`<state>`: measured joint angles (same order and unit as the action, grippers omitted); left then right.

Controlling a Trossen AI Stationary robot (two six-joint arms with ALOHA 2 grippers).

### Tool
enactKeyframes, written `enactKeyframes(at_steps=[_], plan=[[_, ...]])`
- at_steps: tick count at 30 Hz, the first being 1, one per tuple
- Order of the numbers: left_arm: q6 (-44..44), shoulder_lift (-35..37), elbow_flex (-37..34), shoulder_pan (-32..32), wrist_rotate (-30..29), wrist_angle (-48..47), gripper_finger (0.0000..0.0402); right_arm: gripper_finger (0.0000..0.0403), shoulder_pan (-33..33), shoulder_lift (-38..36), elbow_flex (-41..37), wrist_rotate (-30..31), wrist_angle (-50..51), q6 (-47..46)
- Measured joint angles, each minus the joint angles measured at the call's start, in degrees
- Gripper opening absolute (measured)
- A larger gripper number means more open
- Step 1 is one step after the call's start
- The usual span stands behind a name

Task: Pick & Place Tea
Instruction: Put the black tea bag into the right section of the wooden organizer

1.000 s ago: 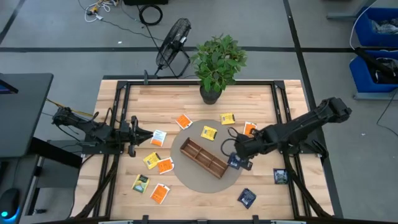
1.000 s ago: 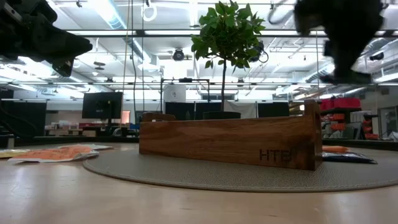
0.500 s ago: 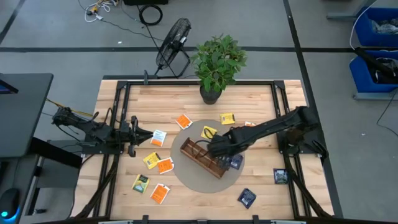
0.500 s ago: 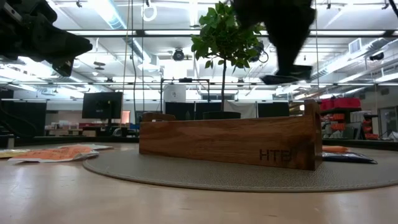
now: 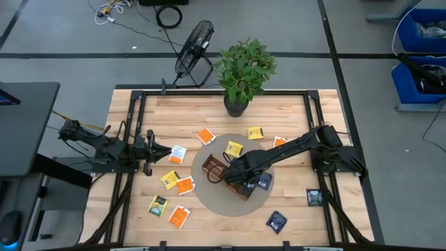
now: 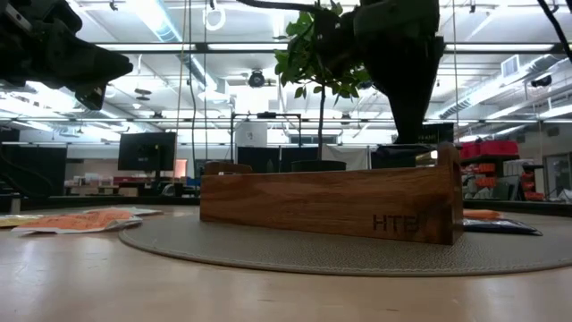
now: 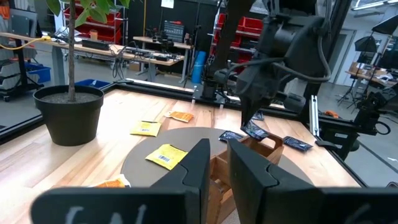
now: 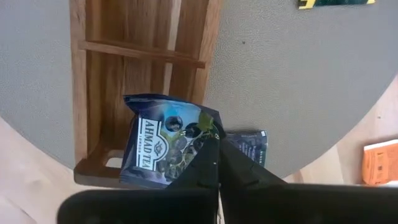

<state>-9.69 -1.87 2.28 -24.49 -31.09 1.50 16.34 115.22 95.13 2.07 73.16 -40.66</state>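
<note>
My right gripper [image 5: 226,174] hangs over the brown wooden tray [image 5: 211,166] on the round grey mat, shut on a dark blue tea sachet [image 8: 161,152]. In the left wrist view that sachet [image 7: 255,130] is just above the tray's end compartment [image 7: 266,146]. A second dark blue sachet [image 5: 263,181] lies flat on the mat beside the tray. Orange [image 5: 205,136], yellow [image 5: 234,148] and yellow-green [image 5: 157,205] sachets lie flat around it. My left gripper [image 5: 169,153] waits at the table's left side, its fingers a narrow gap apart. My right gripper pinches the dark blue sachet between its two fingers at one edge, near a corner [image 8: 200,132]. The fingers come from above, pointing down. The sachet is lifted clear, tilted, sticking out sideways from the fingers over the tray's end compartment [image 8: 106,158].
A potted plant [image 5: 240,70] stands at the table's far edge. Two more dark blue sachets [image 5: 277,222] [image 5: 314,197] lie near the right front corner. Several orange and yellow sachets [image 5: 185,186] lie between my left gripper and the mat [image 5: 209,202].
My right gripper has carried the dark blue sachet from the mat's right part toward the table's left, to above the tray, and has come down toward it. The sachet has stayed in its hold. My left arm has kept still.
</note>
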Motion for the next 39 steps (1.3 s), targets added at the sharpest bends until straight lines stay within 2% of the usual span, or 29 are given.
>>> enactKeyframes(at_steps=[19,26,39], plan=[[0.31,0.00,0.00,0.00,0.00,-0.02,0.0058,0.0006,-0.02,-0.09,0.07,1.72,-1.83,1.49],[0.42,0.00,0.00,0.00,0.00,-0.02,0.0058,0.0040,-0.01,-0.09,0.07,1.53,-2.64,2.58],[0.46,0.00,0.00,0.00,0.00,-0.04,0.0058,0.0144,-0.06,-0.09,0.07,1.65,-2.50,2.54]])
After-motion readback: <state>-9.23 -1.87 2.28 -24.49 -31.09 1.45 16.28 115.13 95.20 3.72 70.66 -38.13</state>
